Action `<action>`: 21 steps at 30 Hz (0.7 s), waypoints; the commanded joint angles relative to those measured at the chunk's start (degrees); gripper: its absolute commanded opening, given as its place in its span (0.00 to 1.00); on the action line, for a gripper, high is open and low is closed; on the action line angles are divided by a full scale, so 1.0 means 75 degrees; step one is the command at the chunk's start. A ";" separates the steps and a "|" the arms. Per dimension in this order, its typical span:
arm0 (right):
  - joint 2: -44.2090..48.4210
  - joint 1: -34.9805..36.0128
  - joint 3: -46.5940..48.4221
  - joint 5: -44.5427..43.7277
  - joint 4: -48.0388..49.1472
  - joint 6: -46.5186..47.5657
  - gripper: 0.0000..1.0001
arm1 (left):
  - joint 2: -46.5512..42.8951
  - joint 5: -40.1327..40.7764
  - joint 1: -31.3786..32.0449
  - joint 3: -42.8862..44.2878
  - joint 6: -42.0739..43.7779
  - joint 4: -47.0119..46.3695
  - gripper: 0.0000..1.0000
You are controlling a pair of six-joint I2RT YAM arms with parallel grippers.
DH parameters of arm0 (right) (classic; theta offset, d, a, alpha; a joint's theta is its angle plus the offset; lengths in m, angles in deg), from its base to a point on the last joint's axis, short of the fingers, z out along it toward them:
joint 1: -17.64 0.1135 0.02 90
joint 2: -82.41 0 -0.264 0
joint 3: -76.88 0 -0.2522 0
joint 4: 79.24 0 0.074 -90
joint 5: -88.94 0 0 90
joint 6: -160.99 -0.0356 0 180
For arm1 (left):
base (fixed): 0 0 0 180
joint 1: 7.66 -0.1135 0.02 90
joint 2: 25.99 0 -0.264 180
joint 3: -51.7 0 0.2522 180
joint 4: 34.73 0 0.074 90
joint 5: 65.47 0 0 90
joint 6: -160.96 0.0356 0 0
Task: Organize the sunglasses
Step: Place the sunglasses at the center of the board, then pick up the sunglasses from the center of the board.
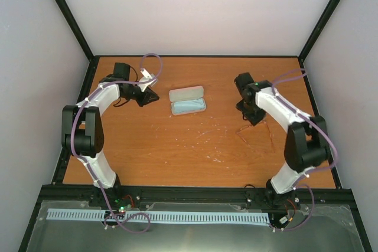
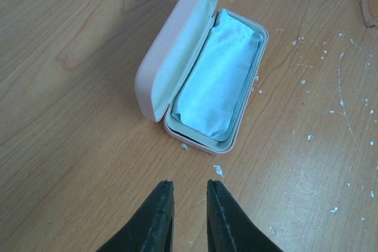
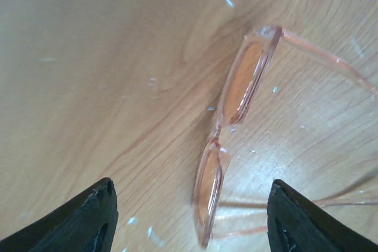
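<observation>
The sunglasses (image 3: 239,90) have a clear pink frame and orange lenses. They stand on the wooden table with both temples unfolded, and in the top view they are a faint pink outline (image 1: 258,131). My right gripper (image 3: 190,186) hovers over them, open wide, with one lens between its fingers and nothing gripped. The pale pink glasses case (image 2: 204,66) lies open with a light blue cloth (image 2: 215,81) inside; the top view shows this case (image 1: 187,101) at the table's middle. My left gripper (image 2: 189,188) is just short of the case's near end, narrowly open and empty.
The wooden table (image 1: 177,146) is speckled with small white flecks (image 2: 219,170). A black frame and white walls enclose the table on three sides. My left gripper (image 1: 149,95) and right gripper (image 1: 253,117) flank the case.
</observation>
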 commanded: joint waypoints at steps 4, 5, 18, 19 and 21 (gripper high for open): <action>0.2283 0.0030 -0.0117 -0.0523 0.0899 0.5440 0.70 | -0.0092 0.0085 -0.0087 0.0289 0.0424 -0.0006 0.18; 0.2485 0.0031 -0.0391 -0.0337 0.1395 0.6652 0.70 | -0.0072 0.0095 -0.0087 0.0325 0.0485 0.0024 0.18; 0.3146 -0.0820 -0.2148 0.2048 0.2413 1.3702 0.74 | 0.0424 -0.0157 0.0228 0.1440 0.1601 0.0863 0.19; 0.3261 -0.1025 -0.2223 0.2296 0.2467 1.4029 0.74 | 0.0486 -0.0157 0.0229 0.1505 0.1616 0.0944 0.19; 0.3438 -0.1290 -0.2341 0.2811 0.2392 1.4783 0.74 | 0.0541 -0.0116 0.0227 0.1538 0.1666 0.1000 0.19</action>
